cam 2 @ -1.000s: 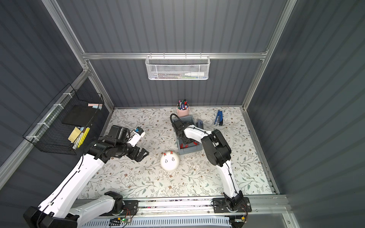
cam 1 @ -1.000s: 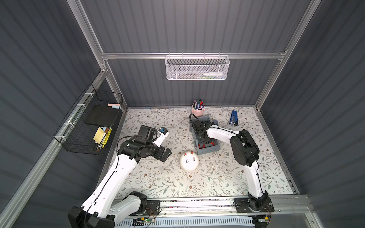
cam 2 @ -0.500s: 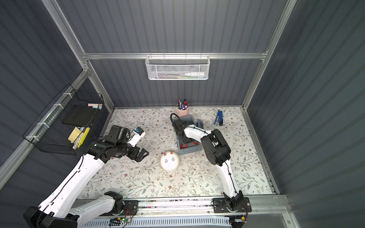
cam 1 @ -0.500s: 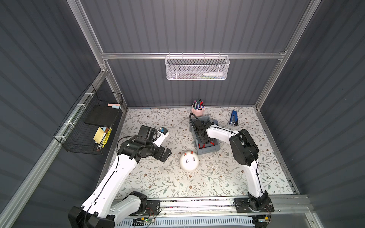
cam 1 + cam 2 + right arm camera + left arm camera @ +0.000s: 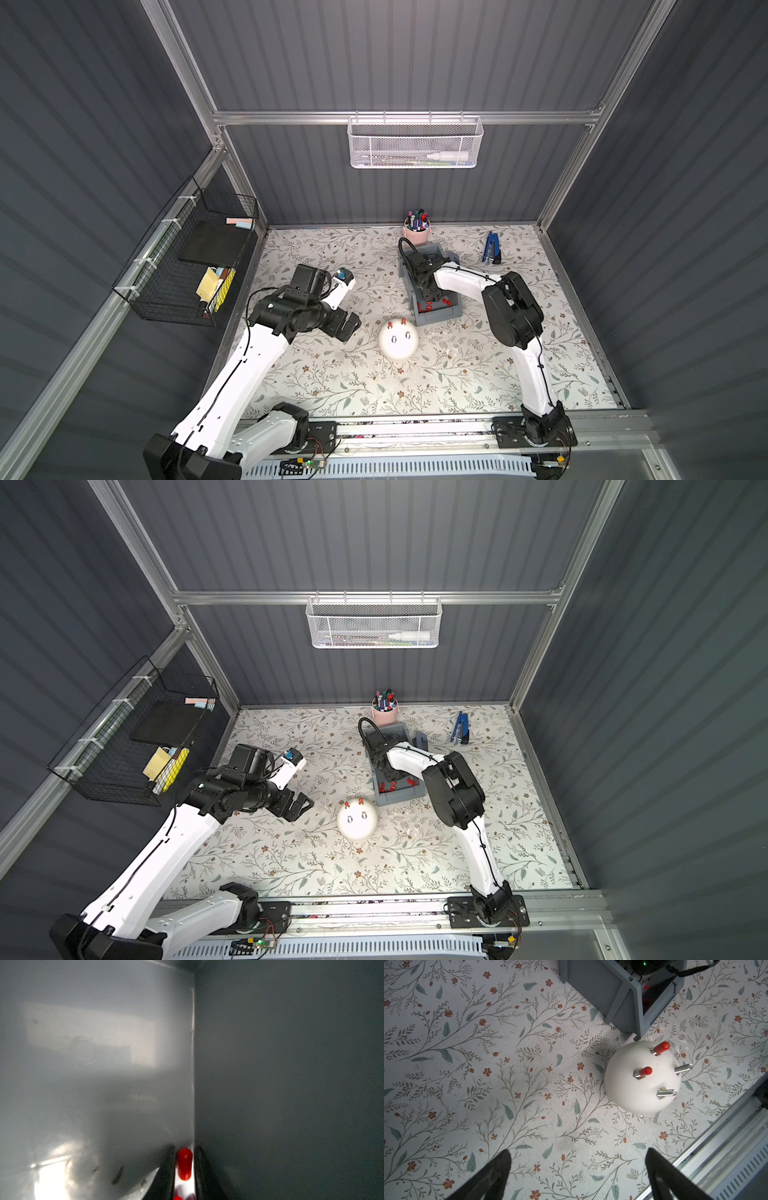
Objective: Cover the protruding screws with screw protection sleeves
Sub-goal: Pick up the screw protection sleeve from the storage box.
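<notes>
Two slim arms, same build. left arm (image 5: 257, 374), right arm (image 5: 532, 374): glossy white link shells, bulky black joint housings (image 5: 513, 311). Thin black cable (image 5: 539, 365) runs along white links. Black base blocks (image 5: 536, 428), small coloured wires beside. left end effector (image 5: 578, 1152): black tapered fingers (image 5: 496, 1169). Small blue part (image 5: 341, 273) on white link end of left arm.

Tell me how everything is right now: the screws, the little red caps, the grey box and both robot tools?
Capped screws: two, each wearing a red sleeve.
Bare screws: two, uncovered.
White dome: screws up, nothing touching it.
Grey bin: open-topped, loose sleeves inside.
Left tool: wide open, empty, apart from the dome.
Right tool: down in the bin, part open around one sleeve.
Pink cup: upright, holding pens.
</notes>
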